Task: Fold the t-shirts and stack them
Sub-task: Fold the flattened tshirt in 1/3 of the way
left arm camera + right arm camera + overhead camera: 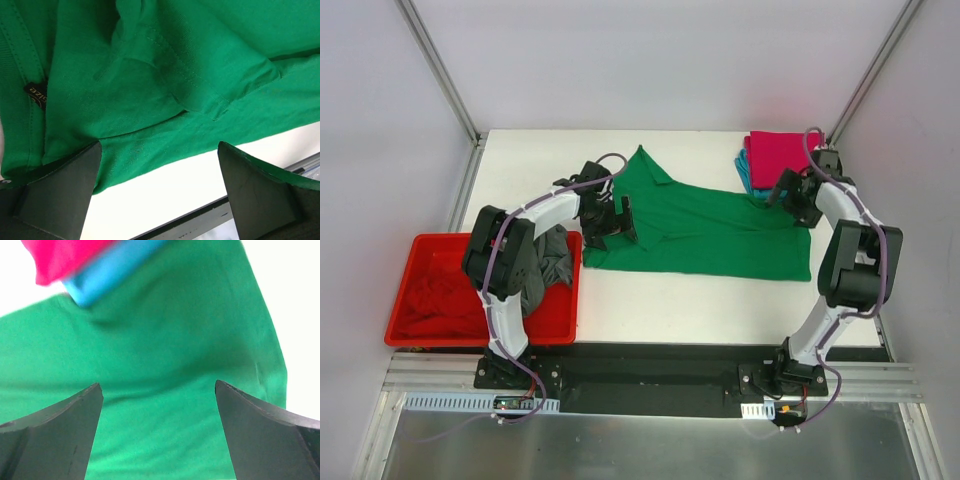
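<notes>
Top external view: the green t-shirt [710, 235] lies mid-frame, long axis left to right. The left gripper [611, 221], jaws apart, hangs over its left end; the right gripper [794, 198], likewise spread, over its right.

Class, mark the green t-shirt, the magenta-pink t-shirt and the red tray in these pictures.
green t-shirt [720, 235]: top external view, middle of its body.
magenta-pink t-shirt [778, 152]: top external view, its upper face.
red tray [440, 335]: top external view, its near wall.
</notes>
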{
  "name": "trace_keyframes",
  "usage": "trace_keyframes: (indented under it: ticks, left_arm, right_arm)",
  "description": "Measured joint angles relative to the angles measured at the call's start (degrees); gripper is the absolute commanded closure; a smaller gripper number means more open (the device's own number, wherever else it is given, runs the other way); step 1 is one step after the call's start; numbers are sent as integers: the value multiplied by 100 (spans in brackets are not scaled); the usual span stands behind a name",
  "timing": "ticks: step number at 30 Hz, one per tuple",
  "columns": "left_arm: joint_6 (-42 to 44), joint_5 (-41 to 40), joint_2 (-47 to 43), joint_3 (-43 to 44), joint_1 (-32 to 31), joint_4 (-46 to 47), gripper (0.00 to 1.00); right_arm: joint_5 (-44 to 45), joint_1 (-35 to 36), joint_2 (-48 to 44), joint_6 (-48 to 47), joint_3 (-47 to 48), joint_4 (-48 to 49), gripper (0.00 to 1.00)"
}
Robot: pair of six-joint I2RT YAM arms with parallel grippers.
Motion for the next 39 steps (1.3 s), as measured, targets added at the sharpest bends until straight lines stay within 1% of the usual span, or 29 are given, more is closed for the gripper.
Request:
trace_keyframes:
  ticks: [4, 7, 12, 15, 17, 19, 24, 30, 34, 39]
  left_arm:
    - [-44, 0, 31, -11, 4, 37, 1]
    - [-74, 0, 83, -61, 4, 74, 1]
    - [-127, 31, 81, -162, 9, 181, 1]
    - [-192, 13, -142, -507, 9, 413, 1]
    - [-256, -7, -354, -802, -66, 546, 1]
    - [-341, -55, -588, -1121, -225, 662, 1]
    - [-667, -214, -1228, -1886, -850, 684, 1]
    - [-1165, -402, -1862, -2559, -1615, 605, 1]
    - [-1499, -490, -2323, -3016, -2028, 586, 1]
    - [-1722, -721, -2778, -3233, -2199, 321, 1]
  right_arm:
    - [-7, 61, -828, -33, -1104, 2, 4]
    - [-179, 146, -1158, -31, -1696, -35, 4]
    - [-372, 179, -1032, 7, -2111, -24, 4]
    - [-455, 35, -1145, 131, -2271, 90, 4]
    - [-533, -146, -1397, 216, -2551, 181, 4]
    - [-601, -385, -1720, 251, -2892, 181, 4]
    - [-774, -1108, -2656, 341, -3757, 35, 4]
    - [-752, -1633, -3460, 369, -4308, -256, 4]
    - [-662, -1733, -3985, 315, -4446, -466, 4]
    - [-658, -1709, -4830, 229, -4503, -627, 4]
